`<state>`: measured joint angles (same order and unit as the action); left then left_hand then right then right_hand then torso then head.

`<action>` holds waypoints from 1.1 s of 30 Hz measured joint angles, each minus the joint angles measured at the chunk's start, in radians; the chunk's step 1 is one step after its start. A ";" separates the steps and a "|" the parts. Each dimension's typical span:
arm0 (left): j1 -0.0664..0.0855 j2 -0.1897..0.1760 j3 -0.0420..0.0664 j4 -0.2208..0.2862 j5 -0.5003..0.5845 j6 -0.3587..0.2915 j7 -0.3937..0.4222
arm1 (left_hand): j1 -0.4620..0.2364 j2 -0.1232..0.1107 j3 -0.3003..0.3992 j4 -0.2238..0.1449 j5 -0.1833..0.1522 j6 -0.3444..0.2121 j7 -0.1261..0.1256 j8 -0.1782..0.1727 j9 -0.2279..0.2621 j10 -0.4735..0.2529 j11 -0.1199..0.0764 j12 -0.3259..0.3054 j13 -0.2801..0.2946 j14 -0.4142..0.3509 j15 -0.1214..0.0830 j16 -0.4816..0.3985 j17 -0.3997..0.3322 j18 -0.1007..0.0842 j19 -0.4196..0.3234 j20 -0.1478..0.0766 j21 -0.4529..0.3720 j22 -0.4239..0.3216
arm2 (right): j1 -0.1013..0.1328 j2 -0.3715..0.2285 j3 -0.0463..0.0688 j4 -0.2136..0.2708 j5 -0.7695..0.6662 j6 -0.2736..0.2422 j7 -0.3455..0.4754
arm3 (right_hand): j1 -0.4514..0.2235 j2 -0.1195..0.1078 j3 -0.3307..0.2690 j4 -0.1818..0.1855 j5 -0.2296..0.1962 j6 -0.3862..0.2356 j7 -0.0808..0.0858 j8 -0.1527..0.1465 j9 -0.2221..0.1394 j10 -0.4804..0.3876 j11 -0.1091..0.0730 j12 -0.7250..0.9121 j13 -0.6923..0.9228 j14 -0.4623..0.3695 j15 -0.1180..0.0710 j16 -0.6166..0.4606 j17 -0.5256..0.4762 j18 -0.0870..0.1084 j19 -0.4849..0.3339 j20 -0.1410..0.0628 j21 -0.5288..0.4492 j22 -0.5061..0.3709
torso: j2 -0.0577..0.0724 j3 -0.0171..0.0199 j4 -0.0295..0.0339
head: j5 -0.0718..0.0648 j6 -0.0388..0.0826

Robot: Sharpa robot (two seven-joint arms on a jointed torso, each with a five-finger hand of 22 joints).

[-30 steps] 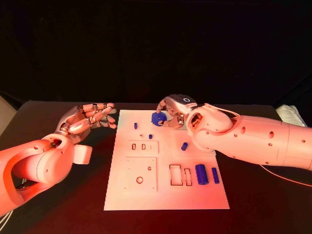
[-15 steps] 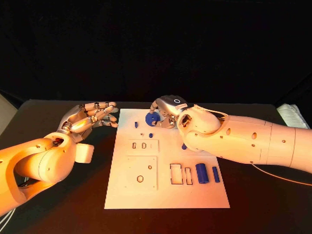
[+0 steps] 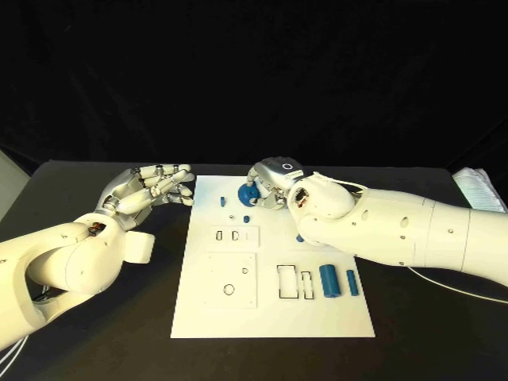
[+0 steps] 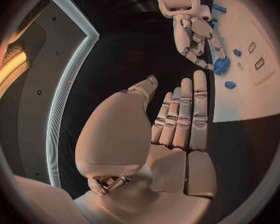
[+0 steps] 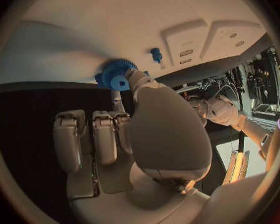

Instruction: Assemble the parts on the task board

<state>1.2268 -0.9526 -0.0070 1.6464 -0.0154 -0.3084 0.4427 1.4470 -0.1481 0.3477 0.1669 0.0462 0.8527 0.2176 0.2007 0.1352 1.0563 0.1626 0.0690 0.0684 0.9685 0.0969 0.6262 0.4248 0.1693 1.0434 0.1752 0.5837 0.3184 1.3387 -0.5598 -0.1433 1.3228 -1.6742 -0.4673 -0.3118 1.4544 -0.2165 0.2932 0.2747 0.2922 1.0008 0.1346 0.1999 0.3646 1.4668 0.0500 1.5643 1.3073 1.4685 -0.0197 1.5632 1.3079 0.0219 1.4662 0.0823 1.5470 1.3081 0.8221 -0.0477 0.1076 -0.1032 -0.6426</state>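
**Blue gear held at the far end of the board**

We find the right hand (image 3: 279, 181) over the far end of the task board (image 3: 271, 313), its thumb and a finger pinching a small blue gear (image 5: 117, 74). In the head view the gear (image 3: 248, 193) sits low against the board, just beside a short blue peg (image 3: 225, 202). We cannot tell whether it touches the surface or is seated on anything.

The left hand (image 3: 149, 190) hangs off the board's left edge, fingers partly bent, close together and holding nothing.

Handling, as we judge it: the gear looks like rigid moulded plastic, light, toothed at the rim. The teeth should give purchase, so a hold across the rim seems sound. It looks small enough to tip if pinched off-centre.

Two blue cylinders (image 3: 329, 281) lie near the rectangular slots (image 3: 286, 282) at the near end, well apart from the gear.

Hard to make out: the right forearm covers part of the board's right side, and a blue piece there is mostly hidden. The gear's underside is not visible. Whatever the gear is meant to mate with lies under the fingers.
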 measured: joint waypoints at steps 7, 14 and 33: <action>0.000 0.001 0.000 -0.001 0.000 0.001 0.000 | 0.000 0.000 0.000 0.000 0.000 0.000 0.000 0.000 0.000 0.000 0.000 0.000 0.000 0.000 0.000 0.000 0.000 0.000 0.000 0.000 0.000 0.000 | -0.001 0.009 -0.001 -0.009 -0.003 0.003 0.003 | -0.007 -0.007 0.004 0.004 -0.006 0.003 -0.004 -0.001 0.000 0.000 0.000 0.000 0.000 0.000 0.000 0.000 0.000 0.000 0.000 0.000 0.000 0.000 | 0.000 0.0006 -0.0008 | 0.000 -0.002; 0.000 0.002 0.000 -0.002 0.000 0.001 -0.001 | 0.000 0.000 0.000 0.000 0.000 0.000 0.000 0.000 0.000 0.000 0.000 0.000 0.000 0.000 0.000 0.000 0.000 0.000 0.000 0.000 0.000 0.000 | -0.004 0.011 -0.002 -0.016 -0.002 0.002 0.004 | -0.056 -0.013 0.003 0.011 -0.076 -0.013 0.002 -0.016 -0.005 0.000 0.000 -0.005 0.000 0.000 0.000 0.000 0.000 0.000 0.000 0.000 0.000 0.000 | 0.000 0.0006 -0.0006 | 0.000 -0.002; 0.000 0.003 0.000 -0.008 0.000 0.002 -0.002 | 0.000 0.000 0.000 0.000 0.000 0.000 0.000 0.000 -0.001 0.000 0.000 0.000 0.000 0.000 0.000 0.000 0.000 0.000 -0.005 0.005 0.005 0.004 | -0.006 0.001 -0.004 -0.018 0.041 0.019 0.015 | -0.291 0.080 -0.094 0.017 -0.053 -0.047 0.011 -0.050 -0.020 0.000 0.008 -0.016 0.000 -0.004 0.004 0.000 0.000 0.000 0.000 0.008 0.000 0.000 | -0.001 -0.0001 -0.0012 | 0.001 -0.003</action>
<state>1.2268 -0.9497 -0.0070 1.6381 -0.0154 -0.3065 0.4407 1.4470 -0.1481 0.3477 0.1669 0.0462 0.8527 0.2176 0.2007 0.1343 1.0563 0.1626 0.0690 0.0683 0.9685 0.0969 0.6262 0.4246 0.1693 1.0382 0.1805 0.5888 0.3223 1.3323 -0.5588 -0.1477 1.3049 -1.6334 -0.4478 -0.2966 1.1634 -0.1369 0.1988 0.2920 0.2387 0.9540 0.1460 0.1503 0.3450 1.4667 0.0576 1.5486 1.3073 1.4648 -0.0159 1.5632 1.3076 0.0219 1.4662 0.0900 1.5470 1.3076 0.8215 -0.0478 0.1064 -0.1022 -0.6460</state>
